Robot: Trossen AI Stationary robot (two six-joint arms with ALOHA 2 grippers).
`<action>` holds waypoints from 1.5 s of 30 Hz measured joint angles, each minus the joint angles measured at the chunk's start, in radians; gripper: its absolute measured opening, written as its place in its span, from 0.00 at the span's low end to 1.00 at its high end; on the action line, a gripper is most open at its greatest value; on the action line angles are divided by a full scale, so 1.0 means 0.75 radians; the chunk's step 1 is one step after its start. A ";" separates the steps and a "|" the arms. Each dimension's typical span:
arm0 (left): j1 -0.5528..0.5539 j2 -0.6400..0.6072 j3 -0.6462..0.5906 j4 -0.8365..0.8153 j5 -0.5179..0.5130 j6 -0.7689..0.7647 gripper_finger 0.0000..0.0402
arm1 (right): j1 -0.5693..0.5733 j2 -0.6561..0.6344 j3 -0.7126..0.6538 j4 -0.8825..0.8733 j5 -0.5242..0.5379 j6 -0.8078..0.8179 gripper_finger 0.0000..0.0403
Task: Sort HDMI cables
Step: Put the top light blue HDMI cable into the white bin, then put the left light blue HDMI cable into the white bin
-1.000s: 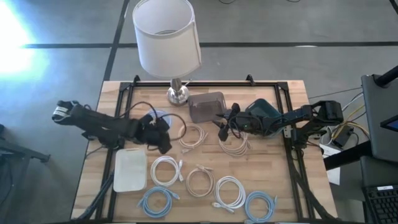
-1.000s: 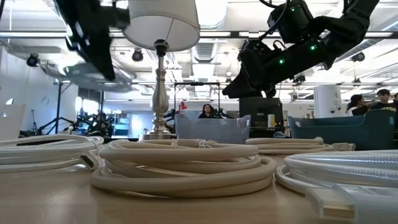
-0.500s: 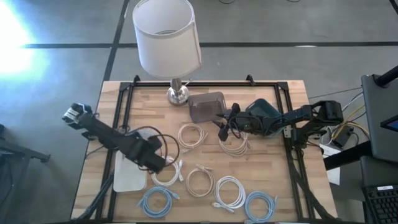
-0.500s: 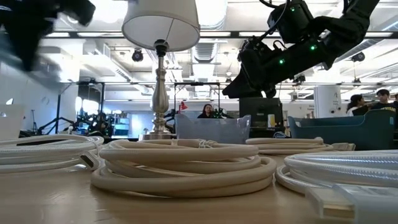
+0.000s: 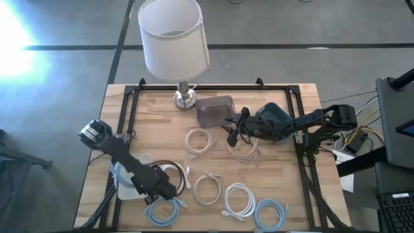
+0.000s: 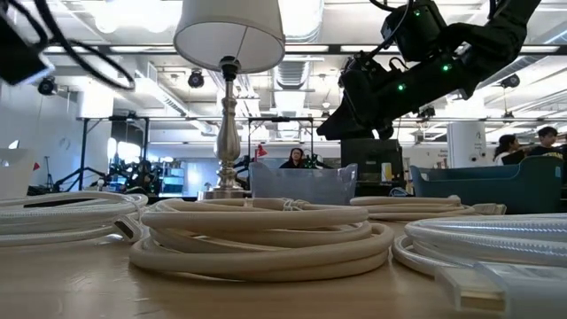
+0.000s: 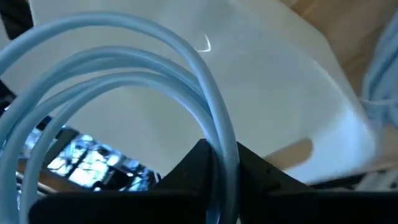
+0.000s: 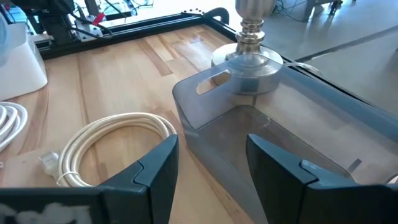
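Left gripper (image 5: 162, 189) pinches a light blue cable (image 7: 124, 118) over the white bin (image 5: 124, 184), lower left; probably drop-off next, needs opening; right gripper (image 5: 234, 133) spread, idle mid-frame.

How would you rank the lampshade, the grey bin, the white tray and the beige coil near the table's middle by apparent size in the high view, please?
1. lampshade, though it sits nearer the camera.
2. white tray, partly hidden by the left arm, so unsure against the next.
3. grey bin.
4. beige coil.

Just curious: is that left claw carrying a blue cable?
Yes, the left gripper pinches a light blue cable over the white bin.
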 joint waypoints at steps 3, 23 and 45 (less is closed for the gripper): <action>0.002 0.062 -0.003 0.020 0.022 0.075 0.15 | 0.000 0.000 -0.001 0.000 0.000 0.020 0.46; 0.000 0.212 -0.004 -0.086 0.071 0.463 0.32 | 0.004 0.000 -0.001 0.001 -0.001 0.126 0.46; 0.002 0.117 0.363 -0.156 -0.098 0.330 0.31 | 0.004 0.000 -0.001 0.009 -0.001 0.129 0.46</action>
